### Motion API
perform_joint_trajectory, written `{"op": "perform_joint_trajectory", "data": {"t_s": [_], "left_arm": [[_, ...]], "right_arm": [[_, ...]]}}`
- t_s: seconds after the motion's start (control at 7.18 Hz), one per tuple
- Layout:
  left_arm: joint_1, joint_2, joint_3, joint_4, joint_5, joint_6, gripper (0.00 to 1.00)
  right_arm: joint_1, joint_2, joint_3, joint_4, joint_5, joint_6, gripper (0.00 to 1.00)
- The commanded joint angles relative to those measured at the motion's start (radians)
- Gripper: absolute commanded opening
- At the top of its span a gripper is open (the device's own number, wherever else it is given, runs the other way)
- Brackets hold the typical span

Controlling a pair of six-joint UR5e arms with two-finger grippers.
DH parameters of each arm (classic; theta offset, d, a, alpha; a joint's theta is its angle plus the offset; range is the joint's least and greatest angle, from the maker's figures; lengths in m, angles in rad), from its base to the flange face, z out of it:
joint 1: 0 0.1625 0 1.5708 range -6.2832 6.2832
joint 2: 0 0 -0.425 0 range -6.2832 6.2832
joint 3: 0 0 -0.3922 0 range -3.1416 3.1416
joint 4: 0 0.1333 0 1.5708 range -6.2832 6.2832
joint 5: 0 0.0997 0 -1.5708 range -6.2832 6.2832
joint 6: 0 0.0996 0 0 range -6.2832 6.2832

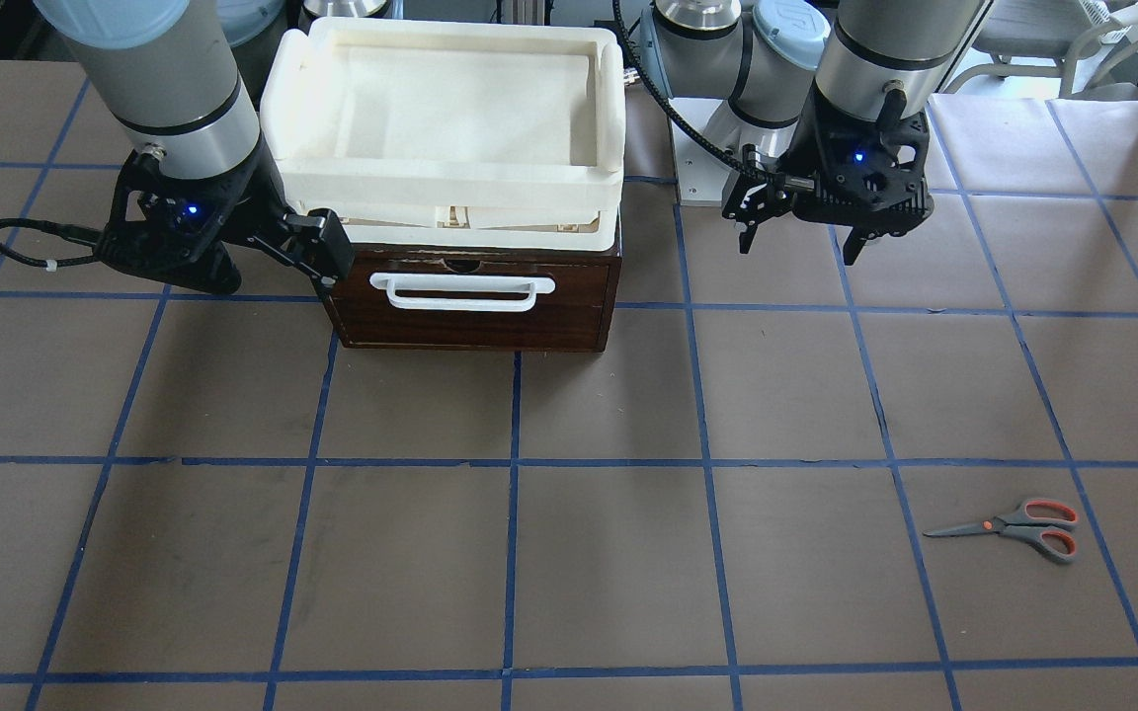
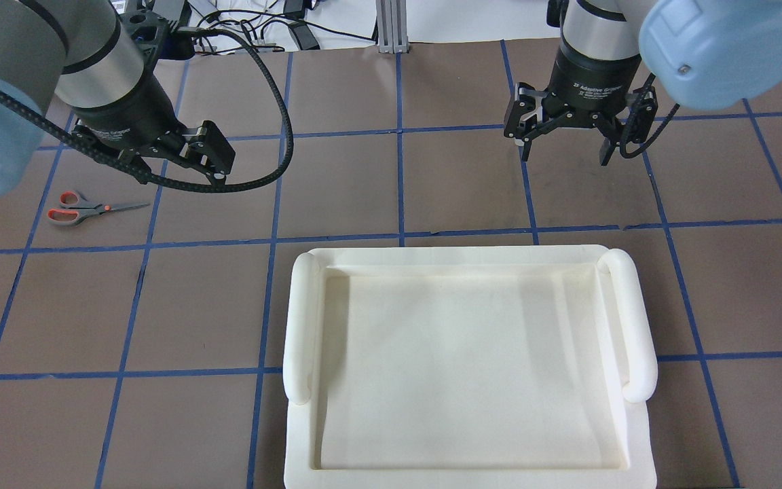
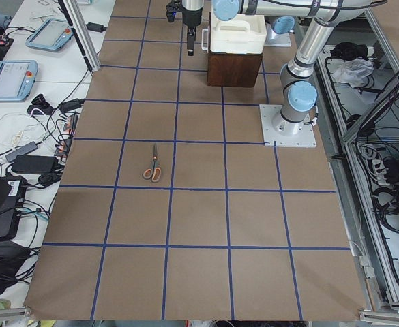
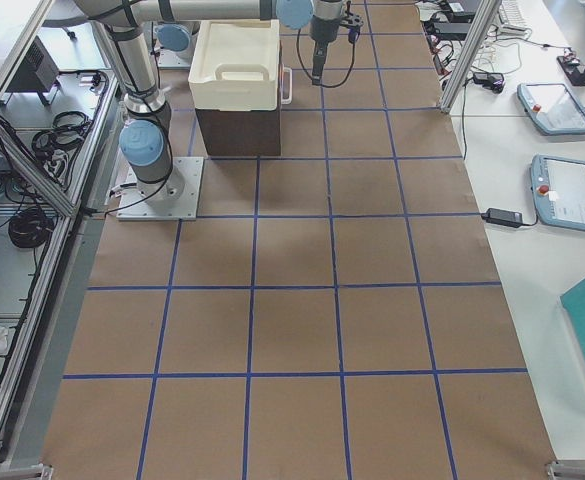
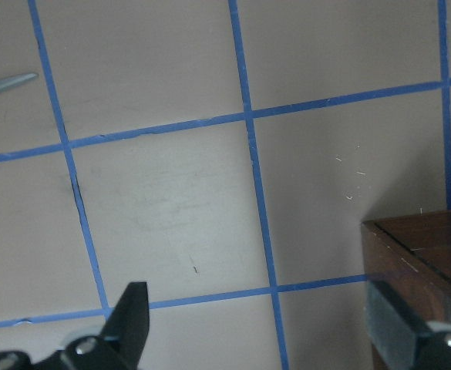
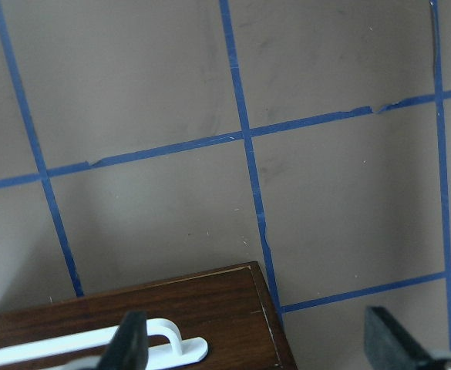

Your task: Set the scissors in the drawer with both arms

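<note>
**Foreground (front-facing view).** Scissors (image 1: 1014,525) flat on the brown worktop (image 1: 609,573), blades together and pointing toward the view's left, orange-lined loops to the right. On the robot's left side, well apart from the drawer and from both grippers. Also seen whole in the overhead and exterior left views; in the left wrist view, only the blade tip at the upper left edge.

**Middle ground.** Drawer (image 1: 475,326), dark brown wood with a white bar handle (image 1: 462,291), pushed in flush with its casing, interior hidden. Front face legible only from the front-facing and right wrist views; from overhead, covered entirely by the cream-white tray (image 1: 441,180) resting on top.

**Beside the drawer.** Right gripper (image 1: 278,269), fingers spread apart and holding nothing, at the drawer's upper corner on the robot's right, one finger overlapping that corner in the front-facing view; contact impossible to judge. In the right wrist view, handle end directly under one finger.

**Farther back.** Left gripper (image 1: 798,247), fingers likewise spread and holding nothing, above bare worktop on the robot's left of the drawer. In the left wrist view, a corner of the dark wood beside one finger.
</note>
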Motion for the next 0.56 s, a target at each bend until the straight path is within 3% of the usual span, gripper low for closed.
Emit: {"op": "perform_joint_trajectory", "data": {"t_s": [0.0,0.42], "left_arm": [[0.137,-0.022,-0.003,0.003,-0.006,0.222,1.00],[0.226,-0.075,-0.002,0.061,0.007,0.518,1.00]], "right_arm": [[0.001,0.051,-0.002,-0.048,0.004,0.288,1.00],[0.033,0.117,-0.008,-0.108,0.016,0.676,1.00]]}}
